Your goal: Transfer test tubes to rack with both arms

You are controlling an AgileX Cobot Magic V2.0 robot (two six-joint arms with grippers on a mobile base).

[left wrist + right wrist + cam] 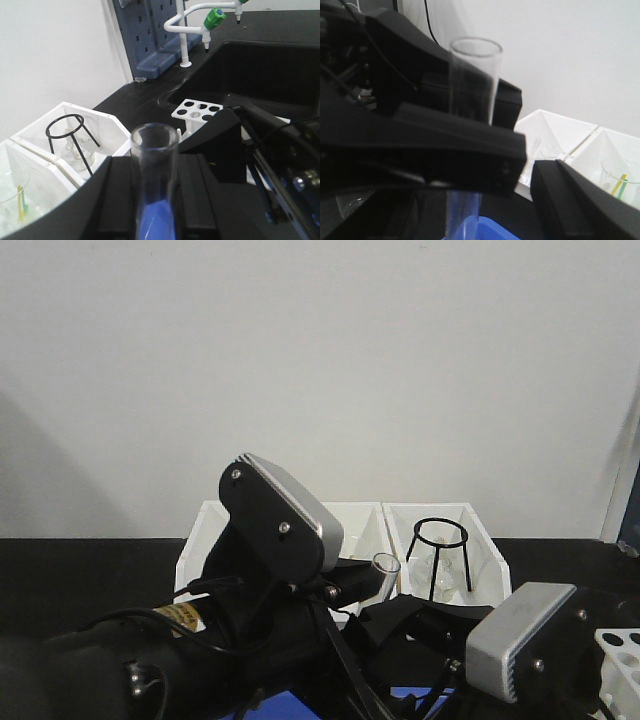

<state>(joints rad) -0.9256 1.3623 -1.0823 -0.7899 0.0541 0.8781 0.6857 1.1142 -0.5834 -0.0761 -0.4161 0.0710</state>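
Observation:
A clear test tube [154, 165] stands upright between the black fingers [120, 200] of my left gripper [155, 205], which is shut on it. Its open rim pokes up past the silver housing in the front view as the test tube [386, 564]. In the right wrist view the test tube [472, 75] rises behind a left finger, and its lower end shows over something blue. My right gripper [490, 200] is open, and its one clear finger [570, 200] stays apart from the glass. The white rack [197, 110] sits just beyond, also visible as the rack [622, 665].
White bins [365, 525] line the wall. One holds a black wire tripod [441, 555] with glassware, another a beaker [12, 192]. A blue mat [280, 706] lies under the arms. A sink [270, 70], a white tap [200, 22] and a blue pegboard [150, 40] stand behind the rack.

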